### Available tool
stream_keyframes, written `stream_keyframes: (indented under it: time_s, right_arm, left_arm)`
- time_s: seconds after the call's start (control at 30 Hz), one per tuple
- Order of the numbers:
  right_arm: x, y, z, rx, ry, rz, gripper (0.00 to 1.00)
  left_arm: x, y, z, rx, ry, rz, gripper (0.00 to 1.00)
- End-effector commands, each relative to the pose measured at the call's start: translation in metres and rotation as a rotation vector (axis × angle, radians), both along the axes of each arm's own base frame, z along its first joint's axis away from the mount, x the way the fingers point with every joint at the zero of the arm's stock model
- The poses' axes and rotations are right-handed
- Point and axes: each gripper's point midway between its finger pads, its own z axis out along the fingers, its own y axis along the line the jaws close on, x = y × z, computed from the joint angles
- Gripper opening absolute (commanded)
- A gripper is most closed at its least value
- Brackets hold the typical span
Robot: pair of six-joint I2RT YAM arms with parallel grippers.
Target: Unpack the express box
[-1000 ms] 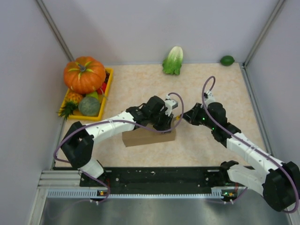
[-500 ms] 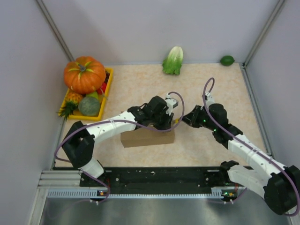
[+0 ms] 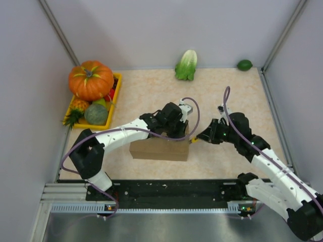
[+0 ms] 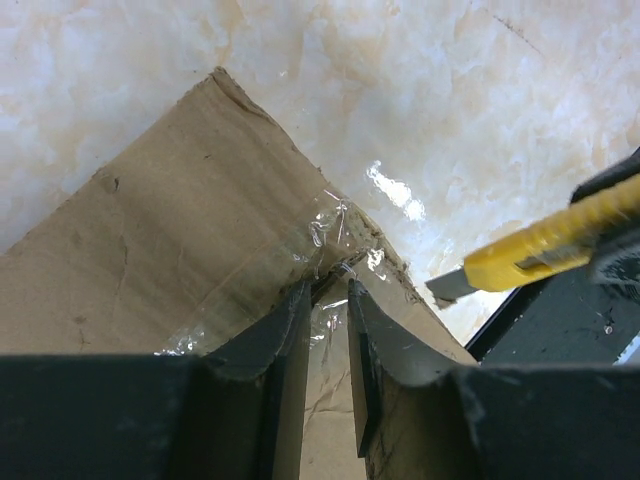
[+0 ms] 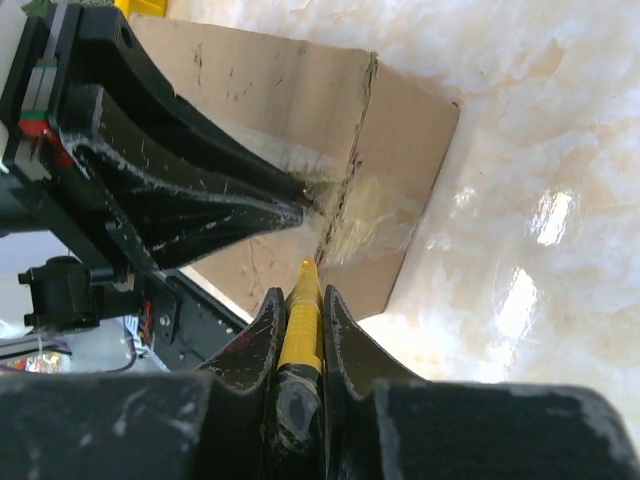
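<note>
Pincers two, express box one, knife seemingly one.

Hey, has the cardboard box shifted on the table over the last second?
Yes. The express box turned slightly: its right end swung nearer the black rail at the near edge; its left end barely moved.

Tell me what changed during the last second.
The box turned slightly, its right end swinging toward the near edge. The right end effector, gripping the knife, followed it nearer. The left end effector stays on the box; pumpkin, cabbage and lime unmoved.
</note>
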Motion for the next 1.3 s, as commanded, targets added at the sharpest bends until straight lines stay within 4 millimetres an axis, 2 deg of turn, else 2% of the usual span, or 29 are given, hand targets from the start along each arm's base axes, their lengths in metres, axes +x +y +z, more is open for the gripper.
stream_keyframes:
  time_s: [0.0,0.13,0.2,0.23,0.3,0.33,0.37,0.4,0.43,0.47,0.5,0.53,0.57,0.6,0.63,0.67,0.7,0.77,0.8,0.83,0.93,1.0,1.1,1.17,1.23,1.27]
  right_arm:
    - [-0.007,-0.002,0.030,-0.015,-0.054,0.032,0.00]
    - [0.014,-0.018,0.043,-0.068,-0.129,-0.076,0.00]
    - [0.027,-0.023,0.054,-0.087,-0.171,-0.121,0.00]
    - [0.036,-0.028,0.057,-0.114,-0.196,-0.154,0.00]
    - [0.056,-0.027,0.064,-0.128,-0.225,-0.185,0.00]
    - [0.064,-0.025,0.065,-0.136,-0.239,-0.183,0.00]
    - [0.078,-0.020,0.062,-0.140,-0.240,-0.184,0.00]
    - [0.087,-0.015,0.069,-0.133,-0.254,-0.182,0.00]
    - [0.094,-0.008,0.071,-0.123,-0.265,-0.161,0.00]
    - [0.105,-0.001,0.057,-0.139,-0.228,-0.150,0.00]
    - [0.116,0.006,0.066,-0.122,-0.249,-0.143,0.00]
    - [0.120,0.014,0.065,-0.115,-0.243,-0.108,0.00]
    - [0.127,0.019,0.060,-0.122,-0.226,-0.094,0.00]
    - [0.138,0.026,0.055,-0.125,-0.206,-0.087,0.00]
    - [0.141,0.032,0.050,-0.122,-0.191,-0.057,0.00]
    - [0.144,0.036,0.047,-0.124,-0.183,-0.049,0.00]
    - [0.150,0.039,0.040,-0.133,-0.166,-0.045,0.00]
    - [0.153,0.043,0.033,-0.142,-0.151,-0.020,0.00]
    - [0.154,0.045,0.030,-0.148,-0.145,-0.014,0.00]
    - [0.151,0.048,0.022,-0.160,-0.122,0.014,0.00]
    - [0.146,0.050,0.014,-0.177,-0.099,0.044,0.00]
    - [0.136,0.053,0.012,-0.178,-0.077,0.078,0.00]
    - [0.116,0.058,0.013,-0.193,-0.071,0.131,0.00]
    - [0.103,0.058,0.020,-0.201,-0.095,0.158,0.00]
    - [0.090,0.057,0.021,-0.209,-0.097,0.180,0.00]
    - [0.083,0.055,0.020,-0.210,-0.093,0.185,0.00]
  left_arm:
    - [0.012,-0.006,0.026,-0.042,-0.052,0.026,0.27]
    - [0.012,-0.001,0.056,-0.094,-0.092,0.054,0.28]
    - [0.012,0.007,0.061,-0.089,-0.104,0.087,0.29]
    - [0.010,0.013,0.073,-0.109,-0.122,0.104,0.29]
    - [0.008,0.029,0.067,-0.090,-0.117,0.182,0.29]
    - [0.007,0.042,0.073,-0.086,-0.132,0.230,0.29]
    - [0.002,0.055,0.061,-0.052,-0.117,0.269,0.28]
    - [0.001,0.070,0.065,-0.052,-0.121,0.351,0.26]
    - [-0.005,0.084,0.057,-0.014,-0.100,0.389,0.21]
    - [-0.014,0.099,0.042,0.029,-0.073,0.419,0.19]
    - [-0.019,0.110,0.044,0.018,-0.062,0.475,0.16]
    - [-0.030,0.122,0.034,0.061,-0.020,0.492,0.11]
    - [-0.042,0.131,0.022,0.087,0.024,0.506,0.08]
    - [-0.052,0.134,0.022,0.065,0.073,0.536,0.06]
    - [-0.066,0.135,0.016,0.066,0.135,0.517,0.03]
    - [-0.079,0.145,0.001,0.105,0.182,0.522,0.01]
    - [-0.088,0.149,-0.002,0.102,0.225,0.548,0.00]
    - [-0.100,0.158,-0.013,0.128,0.269,0.561,0.00]
    - [-0.102,0.159,-0.011,0.115,0.270,0.570,0.00]
    - [-0.101,0.161,-0.011,0.110,0.264,0.577,0.00]
    - [-0.101,0.161,-0.016,0.102,0.257,0.573,0.00]
    - [-0.097,0.162,-0.025,0.126,0.260,0.607,0.00]
    - [-0.075,0.160,-0.023,0.152,0.199,0.632,0.00]
    - [-0.051,0.154,-0.011,0.105,0.168,0.664,0.00]
    - [-0.033,0.147,-0.008,0.070,0.169,0.670,0.00]
    - [-0.020,0.151,-0.004,0.043,0.171,0.702,0.00]
